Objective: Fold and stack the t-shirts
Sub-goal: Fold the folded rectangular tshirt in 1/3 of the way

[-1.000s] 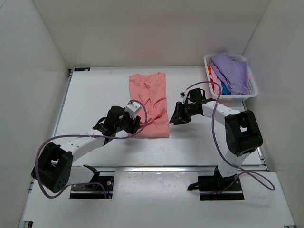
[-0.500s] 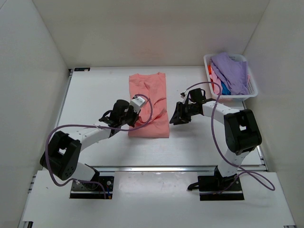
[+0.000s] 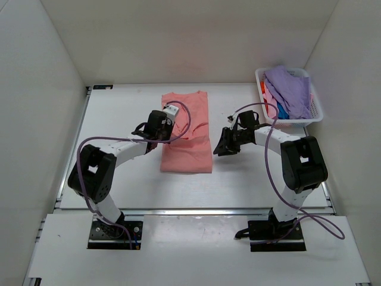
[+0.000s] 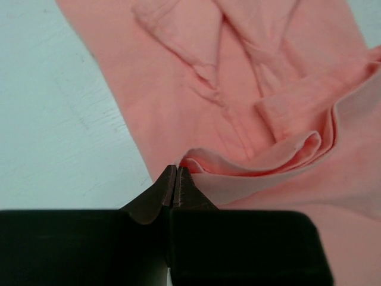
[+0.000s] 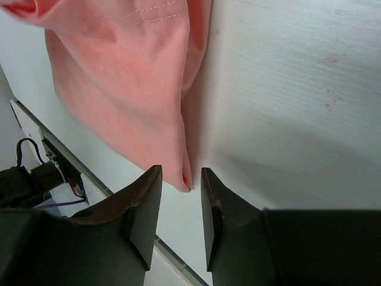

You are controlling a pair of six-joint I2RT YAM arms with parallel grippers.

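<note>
Got the salmon t-shirt (image 3: 190,128) lying flat mid-worktop (image 3: 119,107). Pinching its left edge fold with the left claw (image 4: 174,179), jaws together. Right claw (image 5: 180,174) parted at the right edge, near corner. Plenty of worktop showing either side.

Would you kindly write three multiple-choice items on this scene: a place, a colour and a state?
1. The white plastic basket stands: A) far right of the white table; B) near left; C) centre.
2. The topmost soft garment in it is: A) green; B) lavender-purple; C) black.
3. The left gripper is: A) wide open; B) out of view; C) closed on the salmon-pink cotton t-shirt's edge.
Key: A, seen from above; B, purple cloth lies uppermost; C, its jaws meet on the fold.
</note>
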